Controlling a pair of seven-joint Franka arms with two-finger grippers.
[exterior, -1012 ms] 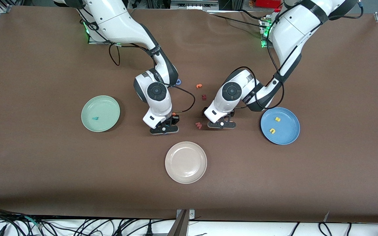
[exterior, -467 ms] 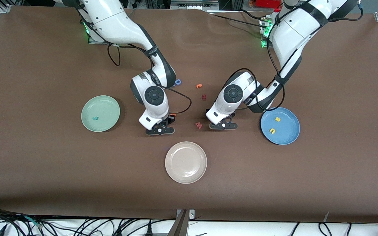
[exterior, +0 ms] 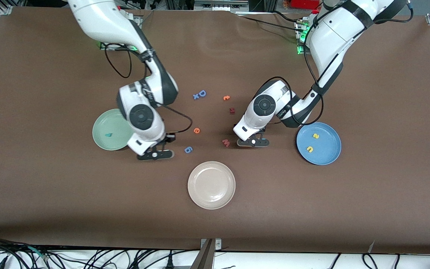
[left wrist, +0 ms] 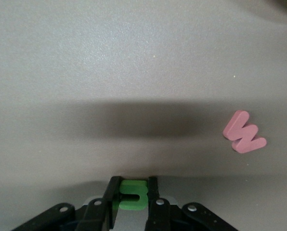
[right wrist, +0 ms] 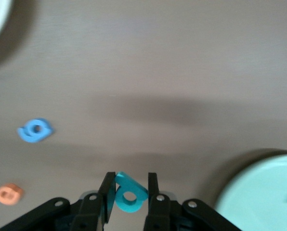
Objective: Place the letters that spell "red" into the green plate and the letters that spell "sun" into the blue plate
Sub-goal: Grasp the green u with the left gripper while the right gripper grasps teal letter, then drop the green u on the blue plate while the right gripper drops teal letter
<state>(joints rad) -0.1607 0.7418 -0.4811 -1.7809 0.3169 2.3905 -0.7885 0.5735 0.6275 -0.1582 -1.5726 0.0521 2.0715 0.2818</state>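
My right gripper [exterior: 155, 154] [right wrist: 129, 180] is shut on the teal "d" [right wrist: 130, 193], which hangs tilted over the table just off the green plate's [exterior: 120, 118] [right wrist: 264, 187] rim. The teal "r" [exterior: 107, 134] lies in that plate. The orange "e" [exterior: 196, 130] [right wrist: 8, 194] lies loose on the table. My left gripper [exterior: 252, 142] [left wrist: 132, 185] is down at the table, shut on the green arch letter [left wrist: 132, 195], beside the pink "w" [left wrist: 243, 138]. The blue plate [exterior: 329, 149] holds the yellow "s" [exterior: 315, 136] and the yellow arch letter [exterior: 309, 149].
A cream-white plate [exterior: 211, 185] sits nearest the front camera. A small blue letter [exterior: 188, 150] lies near the "e". Farther from that camera lie a blue "D" [exterior: 201, 93], an orange curly letter [exterior: 226, 98] and a dark red letter [exterior: 232, 110].
The right arm has carried the teal "d" away from the orange "e" toward the green plate, uncovering the blue letters. The left gripper's fingers have closed on the green letter.
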